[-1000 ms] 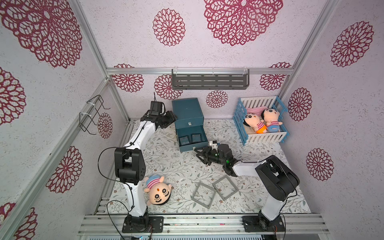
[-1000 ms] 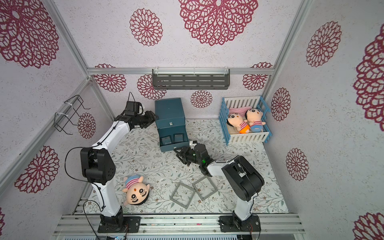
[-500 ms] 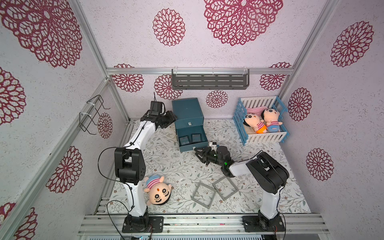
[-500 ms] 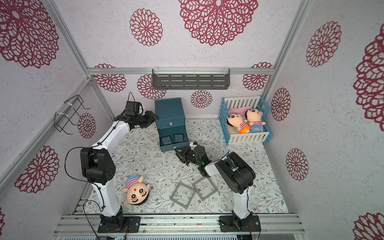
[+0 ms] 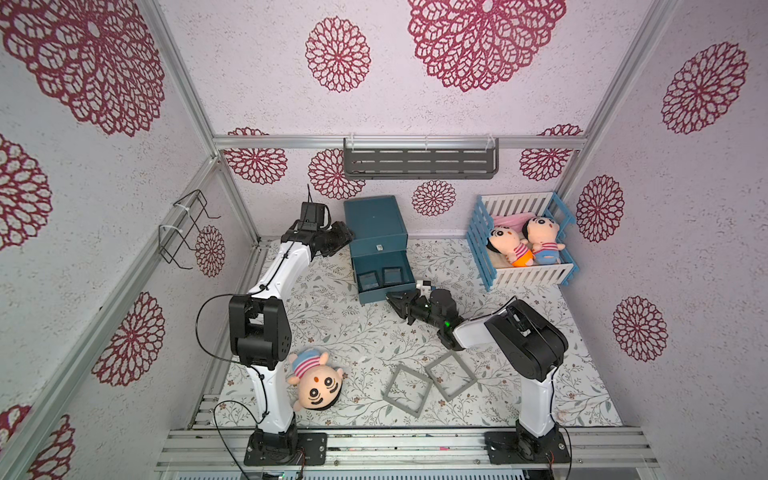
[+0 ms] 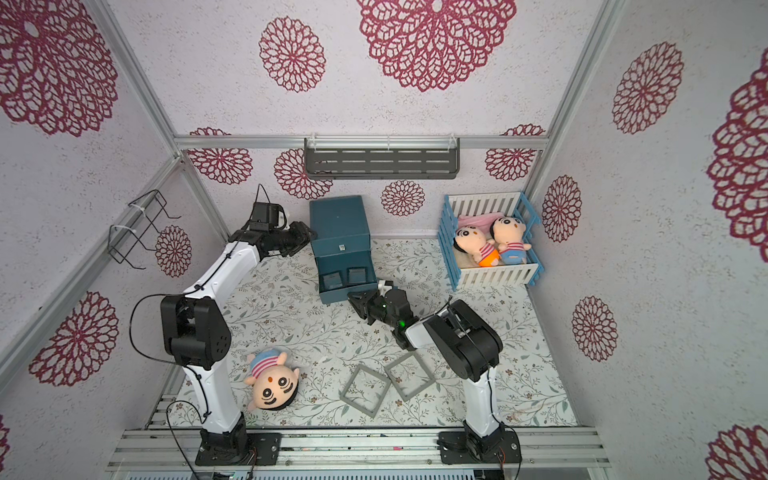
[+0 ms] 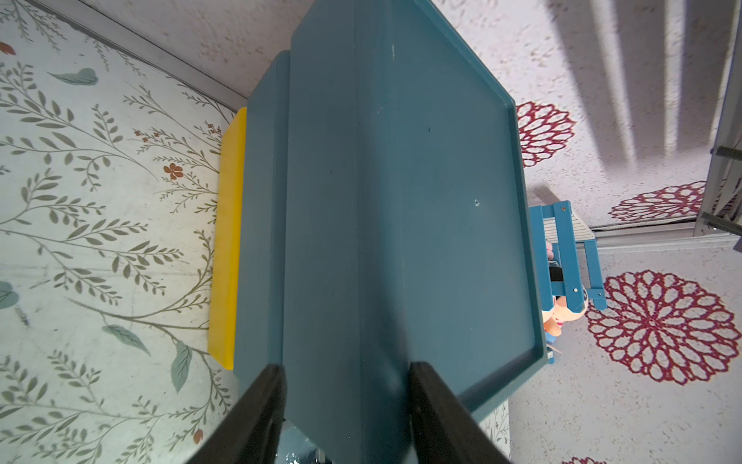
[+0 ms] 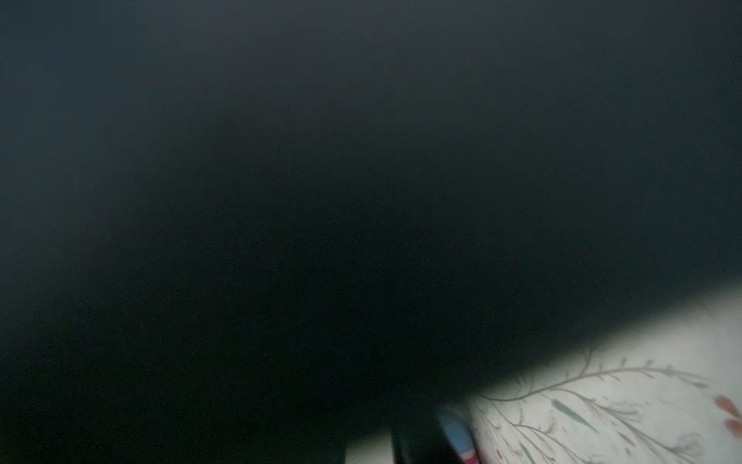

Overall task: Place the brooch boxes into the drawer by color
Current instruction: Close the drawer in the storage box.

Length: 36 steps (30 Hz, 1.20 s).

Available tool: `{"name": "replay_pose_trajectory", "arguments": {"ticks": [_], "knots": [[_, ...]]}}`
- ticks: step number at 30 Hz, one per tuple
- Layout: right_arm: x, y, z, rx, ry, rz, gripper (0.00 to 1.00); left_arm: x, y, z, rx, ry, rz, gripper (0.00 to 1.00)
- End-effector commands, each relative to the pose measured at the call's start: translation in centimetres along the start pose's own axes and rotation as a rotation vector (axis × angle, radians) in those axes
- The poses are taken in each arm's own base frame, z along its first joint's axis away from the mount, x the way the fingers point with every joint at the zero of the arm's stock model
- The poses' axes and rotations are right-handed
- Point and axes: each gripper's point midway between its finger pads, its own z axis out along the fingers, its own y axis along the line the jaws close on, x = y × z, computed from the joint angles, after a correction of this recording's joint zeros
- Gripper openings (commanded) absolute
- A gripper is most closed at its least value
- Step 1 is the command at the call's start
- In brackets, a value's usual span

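The teal drawer cabinet stands at the back wall with its bottom drawer pulled out. Two small black brooch boxes lie side by side inside it. Two larger grey brooch boxes lie on the floor mat near the front. My left gripper is part open at the cabinet's rear left corner, one finger on each side. My right gripper sits low against the open drawer's front right corner. The drawer front fills the right wrist view with dark, so the jaws are hidden.
A blue-and-white crib with two dolls stands at the back right. A plush doll lies by the left arm's base. A grey shelf hangs on the back wall and a wire rack on the left wall. A yellow strip lies under the cabinet.
My right gripper has moved left, closer to the open drawer's front, and its arm has folded in. The left arm and the boxes have not moved.
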Motion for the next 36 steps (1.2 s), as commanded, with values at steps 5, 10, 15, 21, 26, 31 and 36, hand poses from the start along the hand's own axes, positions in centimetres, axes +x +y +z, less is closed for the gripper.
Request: {"name": "replay_pose_trajectory", "arguments": {"ticks": [5,10,15,21,26,31,36], "knots": [[-1.1,1.3,0.4,-0.019,-0.043,-0.002,0.02,1.1,1.5,0.8,-0.042,0.044,-0.02,0.54],[-1.3,1.6,0.8,-0.008,-0.049,-0.006,0.0,1.1,1.5,0.8,-0.042,0.045,-0.02,0.54],[-1.6,1.9,1.2,0.005,-0.056,-0.01,0.0,1.2,1.6,0.9,-0.042,0.046,-0.025,0.54],[-2.2,1.7,2.2,0.034,-0.062,-0.009,0.0,1.2,1.5,1.0,-0.037,0.048,-0.029,0.54],[-3.5,1.5,3.1,0.055,-0.077,-0.011,0.0,1.3,1.5,1.0,-0.034,0.05,-0.034,0.54],[-4.8,1.7,4.9,0.069,-0.085,-0.011,0.0,1.3,1.5,1.0,-0.033,0.052,-0.037,0.54],[-6.1,1.7,6.6,0.087,-0.091,-0.004,0.0,1.4,1.6,1.1,-0.032,0.053,-0.041,0.54]]}}
